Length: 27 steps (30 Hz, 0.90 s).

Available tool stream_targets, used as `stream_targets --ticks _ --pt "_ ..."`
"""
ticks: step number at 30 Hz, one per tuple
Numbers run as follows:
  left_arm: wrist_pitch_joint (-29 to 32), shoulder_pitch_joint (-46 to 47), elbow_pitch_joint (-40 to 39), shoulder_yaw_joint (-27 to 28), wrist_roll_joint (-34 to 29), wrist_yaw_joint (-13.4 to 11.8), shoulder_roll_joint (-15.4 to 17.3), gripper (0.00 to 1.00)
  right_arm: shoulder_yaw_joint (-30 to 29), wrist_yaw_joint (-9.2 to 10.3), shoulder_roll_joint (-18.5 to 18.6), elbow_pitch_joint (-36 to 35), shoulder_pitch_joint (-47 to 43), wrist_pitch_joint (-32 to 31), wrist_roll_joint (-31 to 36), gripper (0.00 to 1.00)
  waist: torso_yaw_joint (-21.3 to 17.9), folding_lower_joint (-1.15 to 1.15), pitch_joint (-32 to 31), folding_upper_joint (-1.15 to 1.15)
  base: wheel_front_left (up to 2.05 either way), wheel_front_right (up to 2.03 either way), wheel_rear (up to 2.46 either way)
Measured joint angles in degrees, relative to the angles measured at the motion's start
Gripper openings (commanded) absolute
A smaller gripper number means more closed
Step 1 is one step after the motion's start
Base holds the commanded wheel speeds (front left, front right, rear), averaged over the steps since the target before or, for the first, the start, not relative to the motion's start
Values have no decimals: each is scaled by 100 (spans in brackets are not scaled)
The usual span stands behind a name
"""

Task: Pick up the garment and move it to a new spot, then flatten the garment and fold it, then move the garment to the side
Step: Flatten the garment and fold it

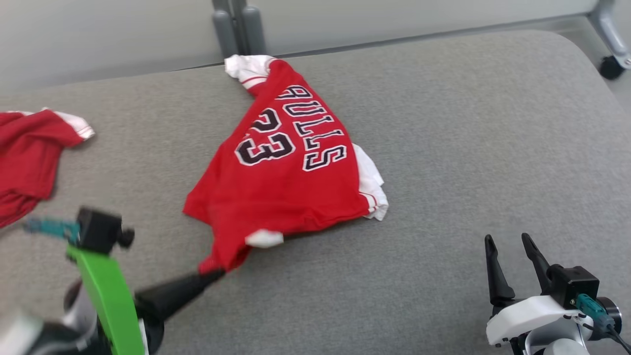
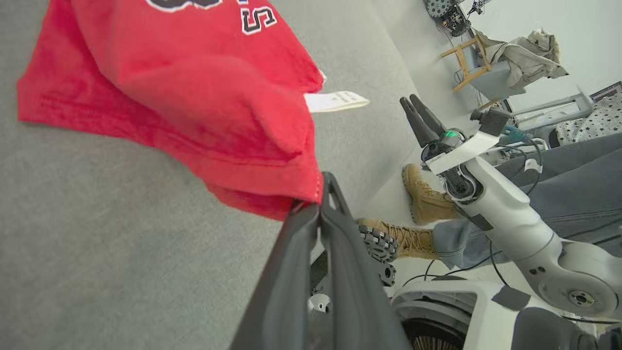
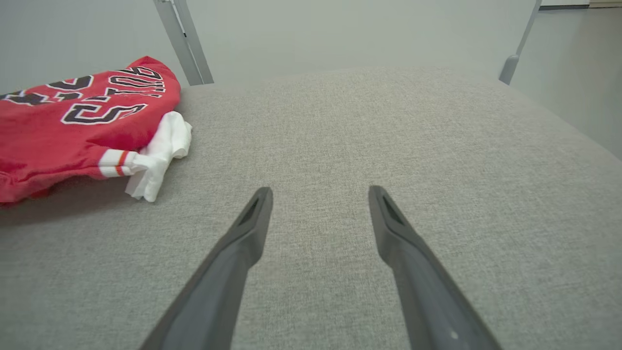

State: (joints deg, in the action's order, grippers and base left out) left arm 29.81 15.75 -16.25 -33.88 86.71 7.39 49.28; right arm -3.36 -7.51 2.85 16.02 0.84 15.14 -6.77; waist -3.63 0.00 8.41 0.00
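The garment (image 1: 286,167) is a red jersey with black-and-white lettering and white sleeve trim, lying crumpled in the middle of the grey table. Its near hem corner is pinched by my left gripper (image 1: 219,271), which is shut on the cloth. In the left wrist view the dark fingers (image 2: 311,228) close on the red hem (image 2: 272,189), with a white label (image 2: 335,100) sticking out beyond. My right gripper (image 1: 508,244) stands open at the lower right, apart from the garment, nothing between its fingers (image 3: 252,228). The jersey (image 3: 82,121) lies to its left.
A second red garment (image 1: 29,158) lies at the table's left edge. The grey padded table (image 1: 468,148) has bare cloth to the right. Metal frame legs (image 1: 236,24) rise behind. A person's tan boots (image 2: 427,199) and grey trousers stand beside the table.
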Motion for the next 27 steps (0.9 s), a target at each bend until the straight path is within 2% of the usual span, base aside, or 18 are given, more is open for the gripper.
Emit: stream_targets --ticks 5,11,15,22,23,24,25,27 --pt "-634 -1046 359 -347 -332 1 -16 0 36 1 1 14 7 0 52 100 353 0 -69 0 0 0 0" --pt "-1273 -1323 1381 -750 -1189 3 -409 0 56 1 -1 44 45 0 96 100 663 0 -107 0 0 0 0" --pt "-1553 -1323 2007 -882 -1522 9 -547 0 81 0 0 63 64 0 99 100 735 0 -138 0 0 0 0" --pt "-2148 -1343 3026 -771 -1757 3 -515 0 75 1 8 93 55 0 99 100 638 0 -171 0 0 0 0" --pt "-2280 -1343 3105 -720 -1823 -41 -517 7 73 1 8 97 52 0 98 100 623 0 -178 0 0 0 0" --pt "-2417 -1347 3192 -643 -1831 -92 -526 44 75 1 7 98 47 0 98 100 603 0 -187 0 0 0 0" --pt "-2506 -1387 3259 -543 -1752 -153 -554 100 81 1 7 102 34 0 97 100 579 0 -196 0 0 0 0" --pt "-2608 -1450 3217 -486 -1695 -243 -544 100 81 1 5 107 21 0 94 100 524 0 -209 0 0 0 0"
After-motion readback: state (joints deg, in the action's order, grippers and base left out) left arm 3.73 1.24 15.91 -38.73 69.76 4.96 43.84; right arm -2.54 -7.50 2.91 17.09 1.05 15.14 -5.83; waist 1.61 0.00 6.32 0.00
